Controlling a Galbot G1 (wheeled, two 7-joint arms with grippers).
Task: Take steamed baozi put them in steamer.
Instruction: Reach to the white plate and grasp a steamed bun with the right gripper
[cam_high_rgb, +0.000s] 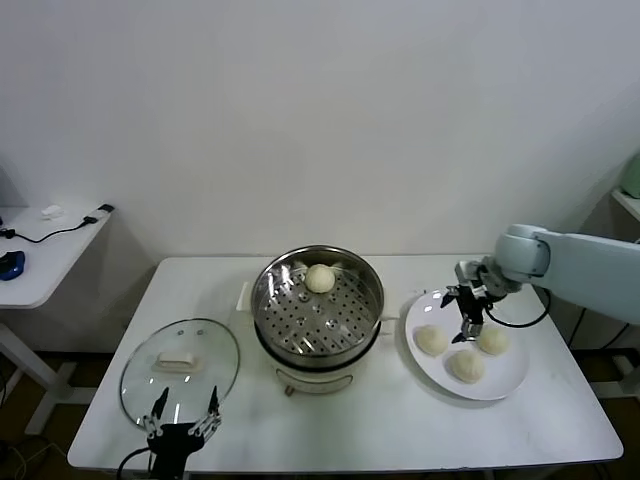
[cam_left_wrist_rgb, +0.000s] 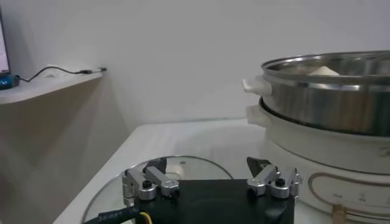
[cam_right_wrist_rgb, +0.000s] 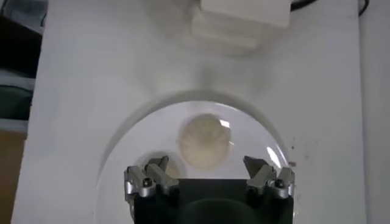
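**One bun in the steamer, three on the plate**

Head view: one baozi (cam_high_rgb: 319, 278) sits at the steamer's (cam_high_rgb: 270, 282) far side. Three buns (cam_high_rgb: 431, 340) lie on the white plate (cam_high_rgb: 507, 384), the right gripper (cam_high_rgb: 468, 322) hovering between them, fingers spread. The left gripper (cam_high_rgb: 181, 420) waits by the glass lid (cam_high_rgb: 135, 371).

Left wrist view: the left gripper's fingers (cam_left_wrist_rgb: 159, 179) are spread above the lid; the steamer stands just beside.

Right wrist view: open fingers (cam_right_wrist_rgb: 265, 175) flank a bun, not touching.

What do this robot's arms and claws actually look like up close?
The right arm is a smooth, pale blue-grey tube with a rounded joint and a thin black cable looping beneath. The right gripper and the left gripper have black bodies, with two silvery metal fingers each, fastened with dark screws.
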